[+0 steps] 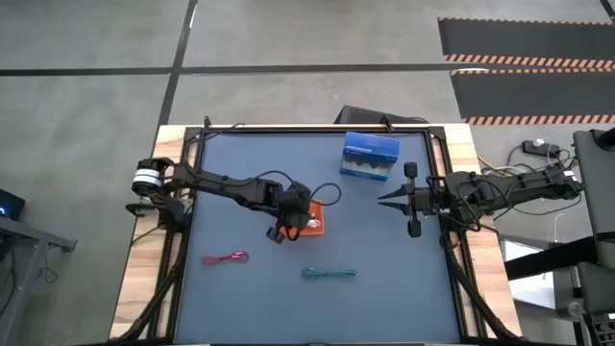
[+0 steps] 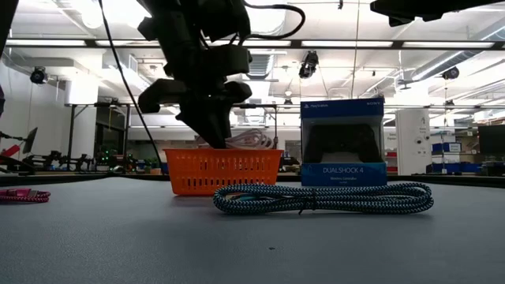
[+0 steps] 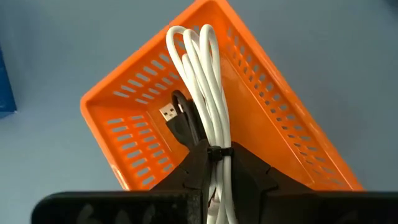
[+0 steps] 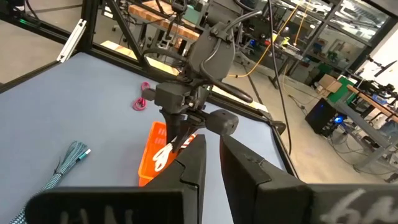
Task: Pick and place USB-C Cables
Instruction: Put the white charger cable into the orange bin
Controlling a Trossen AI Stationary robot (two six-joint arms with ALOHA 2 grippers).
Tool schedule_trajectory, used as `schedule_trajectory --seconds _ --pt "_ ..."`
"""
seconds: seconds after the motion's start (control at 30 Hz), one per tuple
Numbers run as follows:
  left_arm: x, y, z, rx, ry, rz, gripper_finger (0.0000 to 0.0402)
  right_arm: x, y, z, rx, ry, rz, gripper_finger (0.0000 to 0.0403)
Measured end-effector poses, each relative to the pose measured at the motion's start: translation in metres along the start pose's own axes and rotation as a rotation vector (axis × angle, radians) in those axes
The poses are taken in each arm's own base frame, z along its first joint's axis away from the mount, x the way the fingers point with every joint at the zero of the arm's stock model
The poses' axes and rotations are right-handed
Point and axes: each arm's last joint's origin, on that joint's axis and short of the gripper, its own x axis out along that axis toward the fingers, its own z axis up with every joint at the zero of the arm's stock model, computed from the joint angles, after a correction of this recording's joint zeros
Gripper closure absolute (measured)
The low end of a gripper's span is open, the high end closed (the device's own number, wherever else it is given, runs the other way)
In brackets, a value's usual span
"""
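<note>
Gripper point(image 3: 214, 180) over tray point(image 3: 130, 124) rim.

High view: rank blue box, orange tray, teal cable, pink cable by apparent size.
1. blue box
2. teal cable, long but thin
3. pink cable
orange tray: unranked, mostly hidden under the left gripper.

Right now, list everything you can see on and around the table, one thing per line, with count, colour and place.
White cable: one, white, coiled, in the left gripper's grip over the orange tray.
Black cable: one, black, lying inside the tray.
Orange tray: one, orange, mid-table.
Teal cable: one, teal, near edge, in front of the tray.
Pink-red cable: one, pink-red, near-left of the table.
Controller box: one, blue, far side.
Table: one, dark mat, wood edges.
Left gripper: shut on the white cable, above the tray.
Right gripper: shut, empty, waiting at the right side.
</note>
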Motion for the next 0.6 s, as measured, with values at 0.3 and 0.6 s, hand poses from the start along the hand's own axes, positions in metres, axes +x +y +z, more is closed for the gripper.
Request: schedule_trajectory --seconds 0.3,0.6 --pt "0.0029 0.0004 -0.0041 0.0 0.015 0.019 0.0373 0.0 0.0 0.0 0.001 0.0 0.0 0.0365" --pt "0.003 0.0035 -0.0056 -0.001 0.016 0.027 0.0373 0.0 -0.0001 0.0003 0.001 -0.003 -0.001 0.0365"
